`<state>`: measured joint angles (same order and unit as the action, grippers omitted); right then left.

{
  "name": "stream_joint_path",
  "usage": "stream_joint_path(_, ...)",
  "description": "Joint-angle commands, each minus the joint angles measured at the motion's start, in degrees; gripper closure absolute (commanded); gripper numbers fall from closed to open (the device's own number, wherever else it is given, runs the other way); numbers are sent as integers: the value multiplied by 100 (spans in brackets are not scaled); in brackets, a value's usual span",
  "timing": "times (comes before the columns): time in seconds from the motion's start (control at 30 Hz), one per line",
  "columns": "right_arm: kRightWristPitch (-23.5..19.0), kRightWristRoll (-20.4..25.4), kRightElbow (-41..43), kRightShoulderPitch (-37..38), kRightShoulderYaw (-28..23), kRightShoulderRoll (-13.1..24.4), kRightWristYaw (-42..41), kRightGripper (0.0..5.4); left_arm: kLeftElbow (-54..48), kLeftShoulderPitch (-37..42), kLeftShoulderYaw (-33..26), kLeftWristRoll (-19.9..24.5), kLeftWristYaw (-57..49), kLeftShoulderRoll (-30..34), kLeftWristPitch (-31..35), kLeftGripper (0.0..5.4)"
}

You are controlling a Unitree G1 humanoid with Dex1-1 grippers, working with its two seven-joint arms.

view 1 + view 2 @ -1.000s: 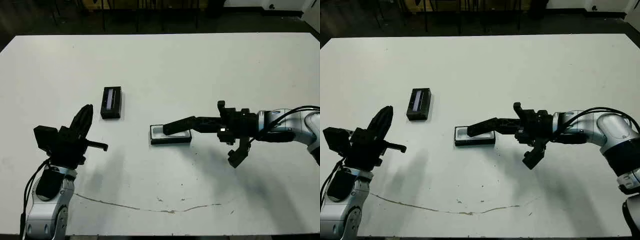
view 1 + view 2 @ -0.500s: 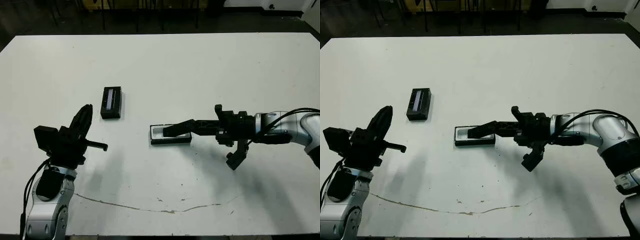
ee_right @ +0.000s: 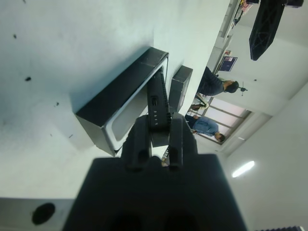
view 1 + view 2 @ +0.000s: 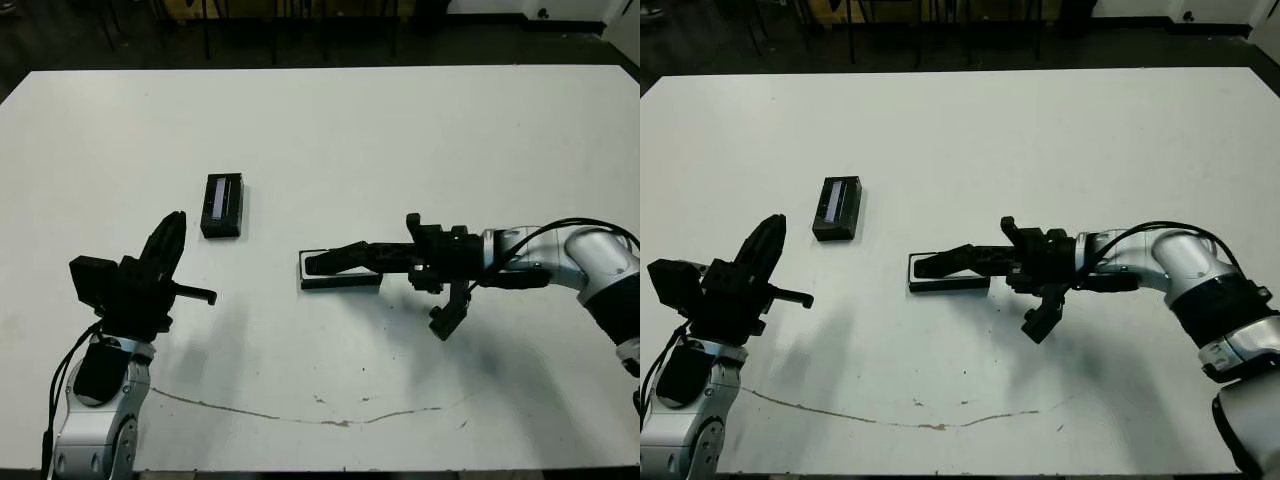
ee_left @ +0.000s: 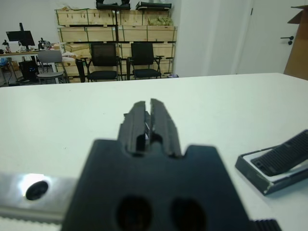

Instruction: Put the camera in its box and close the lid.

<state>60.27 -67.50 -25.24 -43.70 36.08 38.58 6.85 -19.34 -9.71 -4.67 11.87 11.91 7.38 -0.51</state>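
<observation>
From the head camera I see my right gripper (image 4: 340,263) reaching across toward nine o'clock, its fingers pinched on the camera (image 4: 322,265), which sits low over the box (image 4: 338,281) near the table's centre. That view does not let me tell whether the camera touches the lining. The right wrist view adds what the head view lacks: the camera (image 3: 157,103) is held on edge between the two fingers (image 3: 140,139), tilted above the box's open white interior (image 3: 126,118), and the lid (image 3: 179,88) lies just beyond. Two people show far off in the room behind.

The lid (image 4: 222,205) lies flat, stripe up, at about ten o'clock from the box, well apart from it. My left gripper (image 4: 168,240) hangs raised near the table's near left side, fingers pressed together and holding nothing; the left wrist view confirms those fingers (image 5: 155,120) are closed with only a sliver between them, and it catches the box (image 5: 262,173) and camera (image 5: 284,155) from the side.

The white table (image 4: 420,140) is bare from twelve to three o'clock. A thin brown line (image 4: 300,416) runs along the near side at six o'clock
</observation>
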Motion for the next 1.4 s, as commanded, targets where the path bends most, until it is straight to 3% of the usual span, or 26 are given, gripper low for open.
stream_joint_path(0.03, -77, -302, -95, -101, 301, -208, 247, 539, 12, -99, 26, -60, -48, -13, 59, 540)
stream_joint_path(0.33, -250, -233, -352, -179, 542, -275, 346, 539, -29, -111, 21, -103, -76, -41, 74, 540)
stream_joint_path(0.4, -395, -198, -73, -188, 491, -124, -100, 539, -34, -103, 14, -94, -77, -42, 86, 540)
stream_joint_path(0.53, -812, -300, 742, -166, 316, 368, -1045, 483, -35, -98, -3, -74, -61, -37, 70, 540)
stream_joint_path(0.67, -1095, 398, 1174, 7, -98, 710, -2107, 414, -34, -88, -25, -36, -22, -19, 56, 540)
stream_joint_path(0.87, -1114, 896, 1559, 217, -512, 1060, -2548, 306, -16, 3, -3, -15, -2, -19, 106, 540)
stream_joint_path(1.1, -1236, 1315, 1834, 485, -899, 1148, -2806, 183, -44, 30, -1, 49, 37, -8, 179, 540)
stream_joint_path(1.2, -1546, 1625, 1868, 641, -1144, 1068, -2906, 132, -20, 17, -3, -3, 16, -6, 131, 540)
stream_joint_path(1.27, -1706, 2069, 1757, 821, -1392, 912, -2714, 95, -9, 8, -9, -22, 16, -4, 103, 540)
stream_joint_path(1.33, -1865, 2721, 1597, 1084, -1715, 625, -2408, 60, -26, 4, -14, -14, 15, -4, 125, 540)
stream_joint_path(1.4, -2086, 3353, 1557, 1313, -1983, 361, -2290, 64, -46, 1, -22, 6, 12, -6, 153, 540)
